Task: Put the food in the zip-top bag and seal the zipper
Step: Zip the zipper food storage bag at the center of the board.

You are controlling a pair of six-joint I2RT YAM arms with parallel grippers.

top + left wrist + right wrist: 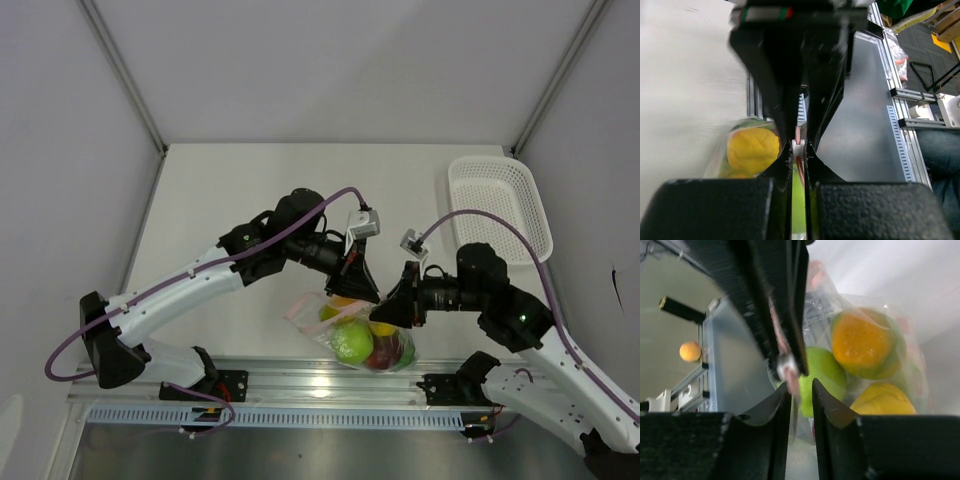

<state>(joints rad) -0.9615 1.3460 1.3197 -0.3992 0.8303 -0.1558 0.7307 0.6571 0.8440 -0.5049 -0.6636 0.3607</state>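
A pale tabletop (250, 190) stood between plain grey-white walls, with a white mesh plastic basket (500, 205) at its far right corner, well apart from both arms. Near the front edge the clear crinkly zip-top bag (330, 315) hung from the left claw, with the food inside it: a round green plastic apple (352, 342), a small red plastic apple (385, 352) just right of it, and a yellow plastic fruit (382, 328) behind them. The left claw (368, 290) held the bag's upper edge from the left, and the right claw (392, 310) met it from the right, the two almost touching.

In the left wrist view, the left claw (799, 150) was pressed together on the narrow pink-red zipper strip (800, 169), with the yellow fruit (752, 150) just to its left behind the film.

In the right wrist view, the strip (777, 337) ran down into the right claw (801, 390). Its fingers stood narrowly apart, and whether they gripped the strip could not be told. The green apple (822, 377) lay just beyond them, beside a round orange plastic fruit (862, 342).
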